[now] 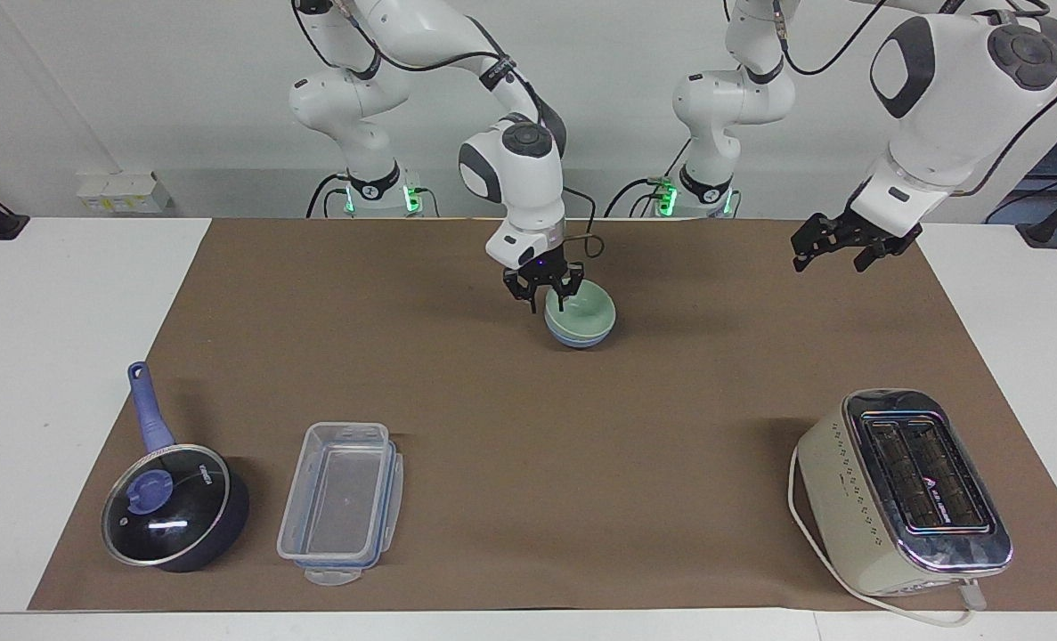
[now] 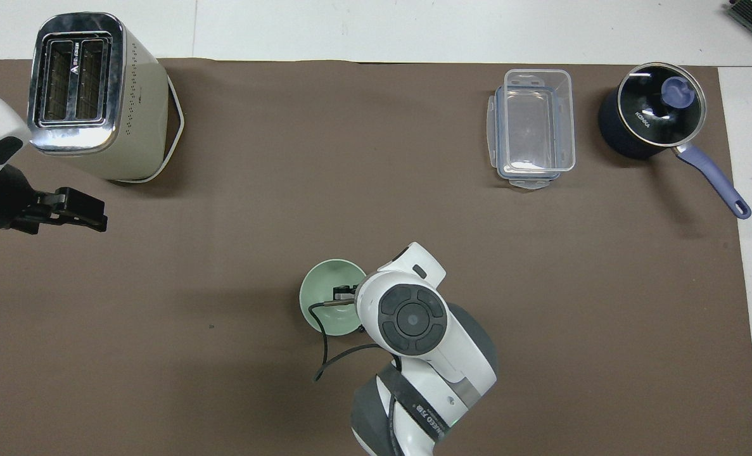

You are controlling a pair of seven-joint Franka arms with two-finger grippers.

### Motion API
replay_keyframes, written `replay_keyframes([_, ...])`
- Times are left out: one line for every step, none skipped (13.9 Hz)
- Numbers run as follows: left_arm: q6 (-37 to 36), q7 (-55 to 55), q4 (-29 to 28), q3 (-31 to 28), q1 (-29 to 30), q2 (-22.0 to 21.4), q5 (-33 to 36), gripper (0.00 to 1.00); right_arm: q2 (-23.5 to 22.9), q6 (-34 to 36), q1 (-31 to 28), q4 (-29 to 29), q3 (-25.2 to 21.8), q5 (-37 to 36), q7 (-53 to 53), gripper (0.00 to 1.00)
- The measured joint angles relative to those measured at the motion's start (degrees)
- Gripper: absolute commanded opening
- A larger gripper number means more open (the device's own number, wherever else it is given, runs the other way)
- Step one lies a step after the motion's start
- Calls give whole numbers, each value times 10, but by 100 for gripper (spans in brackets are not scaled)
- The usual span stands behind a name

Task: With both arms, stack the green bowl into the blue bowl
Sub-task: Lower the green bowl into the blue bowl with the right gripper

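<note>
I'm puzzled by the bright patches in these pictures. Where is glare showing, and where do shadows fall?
Facing view: a white glint sits on the pot's glass lid and the toaster's chrome top shines; soft shadows lie on the brown mat beside the pot, toaster and stacked bowls. Overhead view: the toaster's chrome rim glares, and the right arm hides part of the green bowl.
</note>
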State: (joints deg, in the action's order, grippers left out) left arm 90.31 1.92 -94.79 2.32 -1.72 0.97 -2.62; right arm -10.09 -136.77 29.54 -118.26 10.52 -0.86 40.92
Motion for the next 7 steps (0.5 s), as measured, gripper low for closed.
replay_keyframes([0,0,0,0,0,0,0,100,0,0,0,2,0,0,0,89])
replay_keyframes([0,0,0,0,0,0,0,100,1,0,0,6,-1,0,0,96])
replay_keyframes([0,0,0,0,0,0,0,100,4,1,0,9,-3,0,0,99])
replay_keyframes([0,0,0,0,0,0,0,100,9,4,-1,12,-4,0,0,100])
replay_keyframes([0,0,0,0,0,0,0,100,14,13,-2,18,-5,0,0,100])
replay_keyframes([0,0,0,0,0,0,0,100,20,30,-4,27,-6,0,0,100])
replay_keyframes([0,0,0,0,0,0,0,100,26,48,-6,39,-7,0,0,100])
